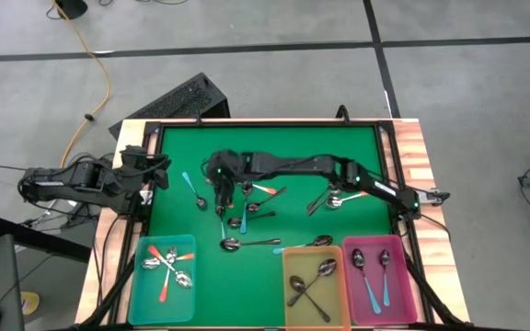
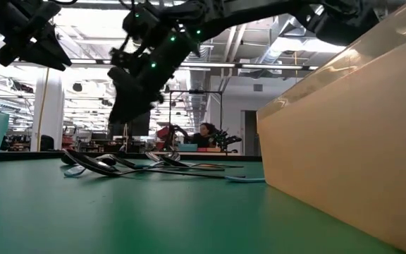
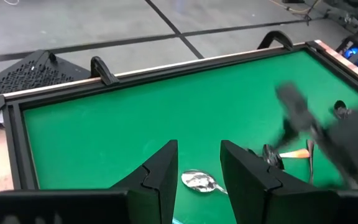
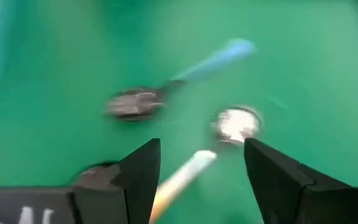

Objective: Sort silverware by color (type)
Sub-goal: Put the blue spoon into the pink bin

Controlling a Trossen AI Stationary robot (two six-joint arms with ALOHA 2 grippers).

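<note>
Between my right gripper's [image 4: 197, 165] part-open, empty fingers lies an orange-handled spoon [image 4: 178, 177], a blue-handled spoon [image 4: 166, 90] just beyond. Three bins [image 1: 313, 287] hold spoons: teal three, yellow two, pink two; roughly nine lie loose on the green mat [image 1: 339, 156]. My left gripper [image 3: 197, 165] waits part-open, empty, at the mat's left edge.

Floor: you see grey concrete [image 1: 274, 28] crossed by dark seam lines, with an orange cable [image 1: 95, 55] trailing over it.
Desk: your green mat [image 1: 274, 156] sits inside a wooden edge [image 1: 410, 147].
Ceiling: strip lights [image 2: 83, 65] and ductwork — an open industrial hall.
Far back: a person [image 2: 206, 134] sits at a workstation.
Beside the desk: a black perforated case [image 1: 178, 99].
</note>
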